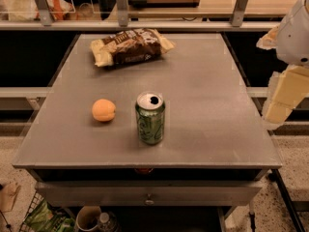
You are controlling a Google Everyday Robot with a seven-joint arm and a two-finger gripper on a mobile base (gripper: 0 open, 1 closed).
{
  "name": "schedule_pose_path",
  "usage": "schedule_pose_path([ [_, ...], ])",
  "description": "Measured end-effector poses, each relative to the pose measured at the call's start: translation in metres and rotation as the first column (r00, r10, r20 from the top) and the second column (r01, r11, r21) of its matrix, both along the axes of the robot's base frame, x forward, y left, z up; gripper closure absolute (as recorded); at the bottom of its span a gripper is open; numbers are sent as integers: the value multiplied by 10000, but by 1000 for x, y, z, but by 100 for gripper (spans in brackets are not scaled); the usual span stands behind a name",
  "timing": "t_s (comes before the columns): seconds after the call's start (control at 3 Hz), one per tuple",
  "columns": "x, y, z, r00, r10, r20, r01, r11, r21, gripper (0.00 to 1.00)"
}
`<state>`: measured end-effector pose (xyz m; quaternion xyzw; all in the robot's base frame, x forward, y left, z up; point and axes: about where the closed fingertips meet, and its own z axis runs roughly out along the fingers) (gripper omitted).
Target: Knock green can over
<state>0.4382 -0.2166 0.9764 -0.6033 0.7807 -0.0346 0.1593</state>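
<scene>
A grey square worktop (pixel 212 100) seen from above and in front. The green can (pixel 150 118) stands upright close to the front edge, about midway between the front-left and front-right corners. Its silver top faces up and shows a dark mouth hole.

The robot's gripper (pixel 284 96) hangs off the worktop past the right edge, about level with the middle of that edge. It shows as pale, blocky parts below a rounded white arm housing (pixel 295 33). It is fully open. It is well apart from the can and touches nothing on the worktop.

By my judgement the task is at the approach step: the can is not yet tipped and no contact has been made. The next move likely calls for bringing the gripper in over the right edge, lowering it to the height of the can's upper half, and sweeping sideways into it. A push high on the can should topple it, while a push near its base may only slide it.

A round orange fruit (pixel 104 110) sits just left of the can, with a small gap between them. If the can falls to the left it may strike the fruit or set it rolling. A crumpled brown and cream snack bag (pixel 130 46) lies near the back edge, toward the back-left corner and well clear of the can. The stretch of worktop between the right edge and the can is bare, so nothing blocks a path from that side. The can stands near the front edge, so once down it could roll off.
</scene>
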Motion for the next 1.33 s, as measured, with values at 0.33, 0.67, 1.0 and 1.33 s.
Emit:
schedule_pose_path([
  [0.33, 0, 0, 0, 10000, 0, 2, 0, 10000, 0, 0],
  [0.67, -1, 1, 0, 9998, -209, 29, 206, 9952, 953, 0],
  [1.0, 0, -10, -9, 9955, -906, 294, 784, 9546, 2875, 0],
  [1.33, 1, -19, -20, 9865, -1451, 764, 925, 8771, 4712, 0],
])
